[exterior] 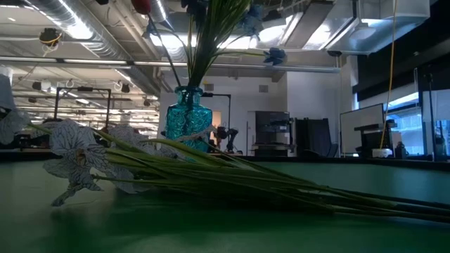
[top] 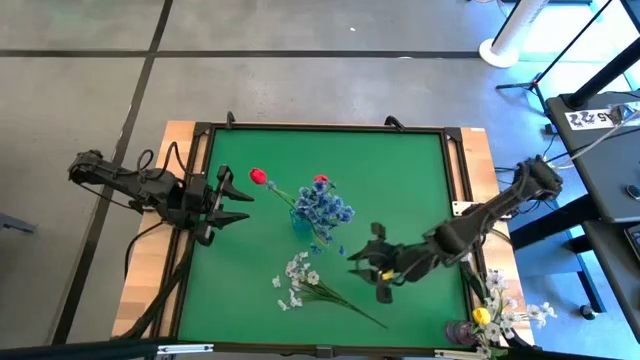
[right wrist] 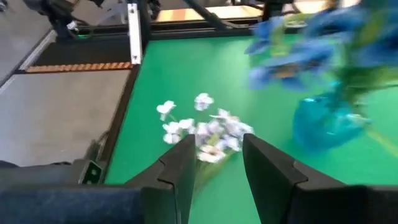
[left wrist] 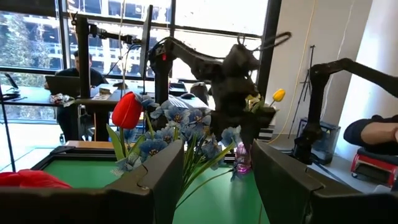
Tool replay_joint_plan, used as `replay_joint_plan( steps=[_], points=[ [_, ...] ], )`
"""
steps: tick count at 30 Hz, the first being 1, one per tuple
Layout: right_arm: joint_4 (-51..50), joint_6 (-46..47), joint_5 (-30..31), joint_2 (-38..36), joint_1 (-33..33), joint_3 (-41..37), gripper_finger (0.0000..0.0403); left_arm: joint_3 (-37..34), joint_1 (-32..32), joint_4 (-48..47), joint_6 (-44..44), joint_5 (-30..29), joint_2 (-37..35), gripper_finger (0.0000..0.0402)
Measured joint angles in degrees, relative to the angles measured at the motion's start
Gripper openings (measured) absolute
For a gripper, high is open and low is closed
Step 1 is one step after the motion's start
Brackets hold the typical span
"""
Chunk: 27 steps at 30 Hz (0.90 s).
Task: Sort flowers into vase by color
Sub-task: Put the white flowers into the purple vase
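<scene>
A teal glass vase (top: 301, 224) stands mid-table holding bushy blue sprays (top: 327, 207) and two red tulips (top: 258, 177) (top: 320, 180). A white blossom spray (top: 298, 277) lies flat on the green mat, its stems (top: 352, 305) running toward the near right. In the low view the vase (exterior: 186, 123) stands behind those stems (exterior: 232, 179). My right gripper (top: 362, 265) (right wrist: 216, 146) is open, just right of the blossoms (right wrist: 208, 132), touching nothing. My left gripper (top: 238, 205) (left wrist: 214, 180) is open at the table's left, pointing at the vase.
A purple vase (top: 460, 331) with a yellow tulip (top: 481, 315) and white sprays stands at the near right corner, on the mat. The mat has a raised dark frame (top: 325, 128). Bare green mat (top: 400, 170) lies toward the far side. People sit beyond the table (left wrist: 81, 65).
</scene>
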Motion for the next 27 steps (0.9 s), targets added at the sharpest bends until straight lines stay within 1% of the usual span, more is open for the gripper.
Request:
replay_joint_plan(
  steps=[2, 4, 7, 15, 18, 23, 27],
  points=[
    [2.5, 0.1, -0.4, 1.9, 0.0, 0.0, 0.0133, 0.0, 0.0, 0.0, 0.0, 0.0, 0.0, 0.0185],
    [5.7, -0.3, -2.1, 4.3, 0.0, 0.0, 0.0137, 0.0, 0.0, 0.0, 0.0, 0.0, 0.0, 0.0185],
    [7.0, -1.6, -5.0, 8.1, 0.0, 0.0, 0.015, 0.0, 0.0, -0.1, 0.0, 0.0, 0.0, 0.0185],
    [9.0, -2.5, -5.1, 19.4, -0.7, 0.0, 0.021, 0.0, 0.0, -0.1, 0.0, 0.0, 0.0, 0.0185],
    [9.5, -3.1, -5.2, 22.9, -0.7, 0.0, 0.0226, 0.0, 0.0, -0.1, 0.0, 0.0, 0.0, 0.0185],
    [9.9, -1.5, -5.3, 28.1, -0.7, 0.0, 0.0225, 0.0, 0.0, -0.1, 0.0, 0.0, 0.0, 0.0185],
    [10.9, -1.4, -9.9, 31.5, -0.7, 0.0, 0.0213, 0.0, 0.0, -0.1, 0.0, 0.0, 0.0, 0.0185]
  ],
)
